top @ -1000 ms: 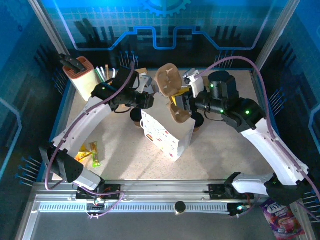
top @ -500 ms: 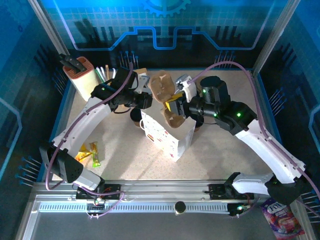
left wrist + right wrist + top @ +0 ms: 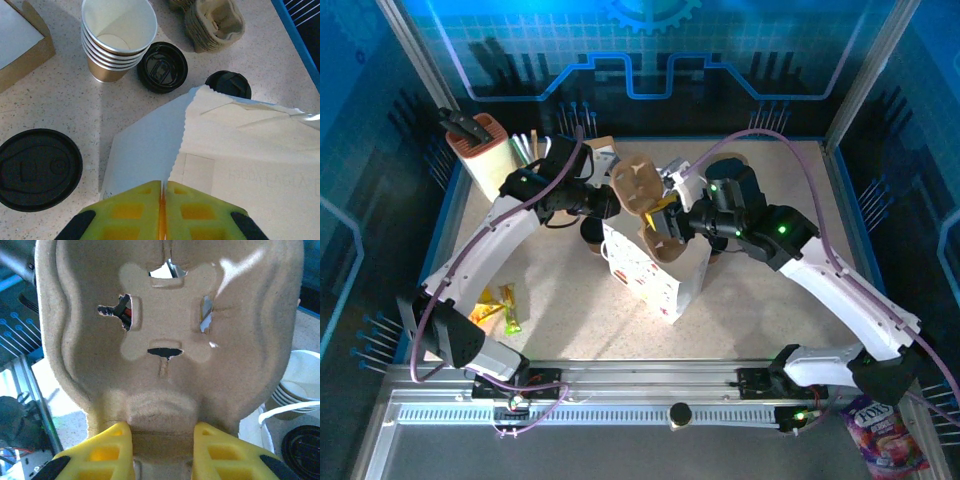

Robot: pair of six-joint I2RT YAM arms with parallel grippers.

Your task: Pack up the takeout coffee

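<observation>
The left gripper [image 3: 162, 212] is pinched tight on the serrated rim of the white printed paper bag [image 3: 240, 150]. The right gripper [image 3: 162, 437] clamps the beige moulded-pulp cup carrier [image 3: 170, 340], tilted just above the bag's mouth. One black-lidded paper coffee cup [image 3: 39, 167] stands just beside the bag and a second lidded cup [image 3: 228, 84] behind it, both unpacked. This looks like the carrier-loading step. Next, the carrier needs levelling and lowering inside without crumpling the bag's walls.
</observation>
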